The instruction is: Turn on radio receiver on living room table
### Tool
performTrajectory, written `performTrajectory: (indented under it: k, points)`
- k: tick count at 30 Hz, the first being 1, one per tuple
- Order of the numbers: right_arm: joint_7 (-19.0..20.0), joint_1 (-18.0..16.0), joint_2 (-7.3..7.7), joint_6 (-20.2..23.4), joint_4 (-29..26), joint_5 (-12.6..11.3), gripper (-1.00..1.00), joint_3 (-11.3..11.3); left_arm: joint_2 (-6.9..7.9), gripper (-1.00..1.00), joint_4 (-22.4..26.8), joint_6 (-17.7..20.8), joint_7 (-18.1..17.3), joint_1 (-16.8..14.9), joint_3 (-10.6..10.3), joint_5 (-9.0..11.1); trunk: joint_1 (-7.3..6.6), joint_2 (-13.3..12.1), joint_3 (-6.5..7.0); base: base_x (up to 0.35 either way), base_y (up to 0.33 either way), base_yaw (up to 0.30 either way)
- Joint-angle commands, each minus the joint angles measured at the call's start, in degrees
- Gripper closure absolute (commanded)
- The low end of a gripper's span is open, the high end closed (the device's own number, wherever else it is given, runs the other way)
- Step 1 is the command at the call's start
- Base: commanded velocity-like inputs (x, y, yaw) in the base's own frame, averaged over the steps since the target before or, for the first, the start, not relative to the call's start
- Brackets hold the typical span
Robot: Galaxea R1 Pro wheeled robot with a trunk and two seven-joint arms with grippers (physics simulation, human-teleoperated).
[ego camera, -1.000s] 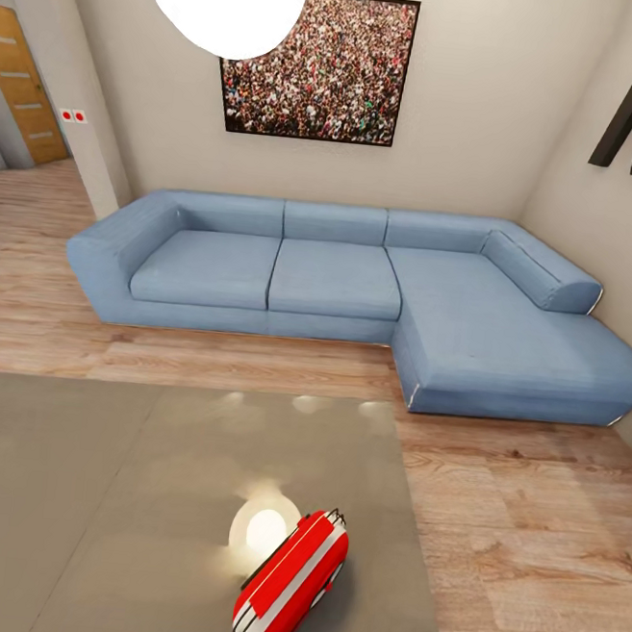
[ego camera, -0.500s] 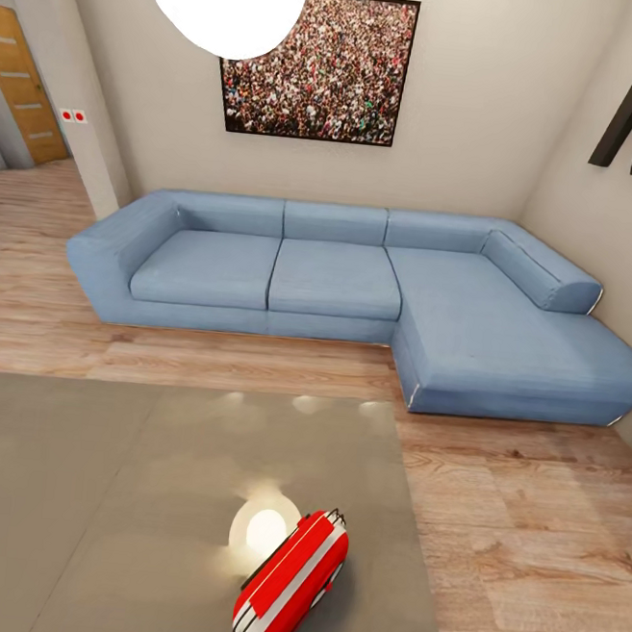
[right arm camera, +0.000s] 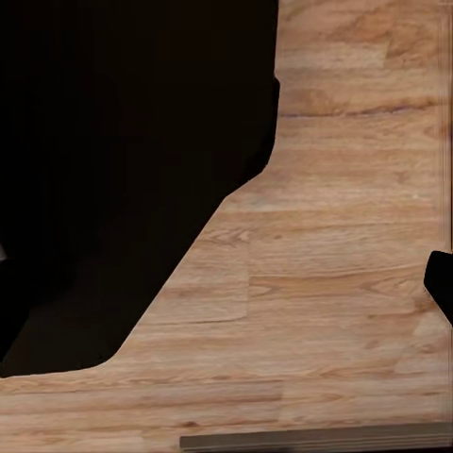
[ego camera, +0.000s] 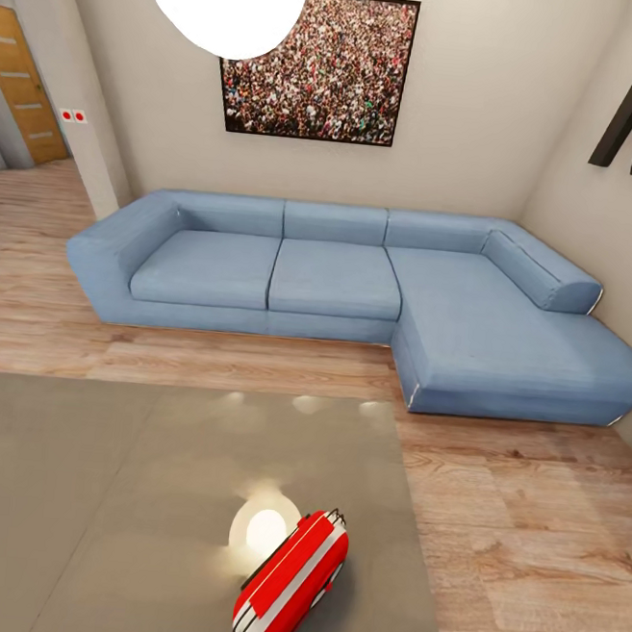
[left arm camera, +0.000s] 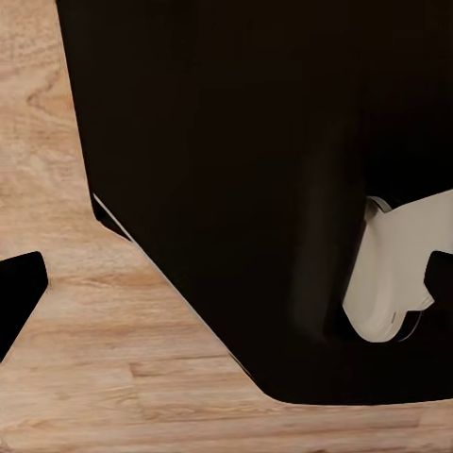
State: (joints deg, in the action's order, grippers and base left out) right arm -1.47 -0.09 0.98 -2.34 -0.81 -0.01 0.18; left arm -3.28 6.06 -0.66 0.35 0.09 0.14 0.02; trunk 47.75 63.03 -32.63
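So, red rounded radio receiver (ego camera: 290,584) sits on the glossy grey desk (ego camera: 96,488), blue sofa (ego camera: 358,281) beyond; can't tell my gripper state.

We note the radio receiver (ego camera: 290,584) as glossy red plastic; table (ego camera: 96,488) top glossy grey, mirroring lamp glare; sofa (ego camera: 358,281) matt blue cloth; floor (ego camera: 527,530) grained wood.
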Motion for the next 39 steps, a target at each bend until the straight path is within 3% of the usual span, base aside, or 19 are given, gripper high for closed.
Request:
performTrajectory:
  k: [1,5,6,7,12,15,21,25,30,36,39]
  points:
    - [-0.04,0.00,0.12,0.01,-0.42,0.00,-1.00,0.00,0.18,-1.00,0.18,-0.01,0.02,0.00,0.00,0.02,0.00,0.00,0.00,0.000,0.000,0.000]
    - [-0.26,0.00,2.79,0.47,-3.76,-0.29,-1.00,-0.32,1.92,-1.00,2.70,-0.04,-0.24,0.00,0.03,0.10,0.00,0.00,0.00,0.000,0.000,0.000]
    - [-0.25,0.00,4.10,0.67,-4.95,-0.40,-1.00,-0.42,2.67,-1.00,4.00,-0.01,-0.38,0.00,0.03,0.12,0.00,0.00,0.00,0.000,0.000,0.000]
    - [-0.20,0.00,6.56,0.88,-7.84,-0.56,-1.00,-0.54,4.01,-1.00,6.86,0.07,-0.56,0.00,0.09,0.14,0.00,0.00,0.00,0.000,0.000,0.000]
    - [-0.17,0.00,9.94,1.61,-14.16,-0.67,-1.00,-0.61,6.65,-1.00,13.71,0.79,-0.73,0.00,0.13,0.14,0.00,0.00,0.00,0.000,0.000,0.000]
    - [-0.43,0.00,11.18,2.34,-17.28,-0.69,-1.00,-0.61,7.75,-1.00,18.11,1.71,-0.77,0.00,0.13,0.10,0.00,0.00,0.00,0.000,0.000,0.000]
    - [-2.00,-0.11,14.46,8.94,-27.80,-0.70,-1.00,-0.68,9.82,-1.00,31.16,9.69,-0.91,0.00,0.18,0.09,0.00,0.00,0.00,0.000,0.000,0.000]
    - [-2.35,-1.88,16.18,12.69,-32.13,-0.70,-1.00,-0.85,10.12,-1.00,39.81,14.34,-1.04,0.00,0.20,-0.19,0.00,0.00,0.00,0.000,0.000,0.000]
    - [-2.45,-6.41,17.11,13.96,-33.49,-0.70,-1.00,-1.09,10.15,-1.00,48.24,16.84,-1.01,-0.03,0.21,-0.36,0.00,0.00,0.00,0.000,0.000,0.000]
    - [-2.48,-11.49,17.35,14.29,-33.70,-0.66,-1.00,-1.42,9.91,-1.00,51.76,19.27,-1.02,-1.22,0.16,-0.38,0.00,0.00,0.00,0.000,0.000,0.000]
    - [-2.42,-14.48,17.35,14.61,-33.51,-0.68,-1.00,-1.51,9.73,-1.00,52.19,22.04,-0.93,-3.83,0.01,-0.31,0.00,0.00,0.00,0.000,0.000,0.000]
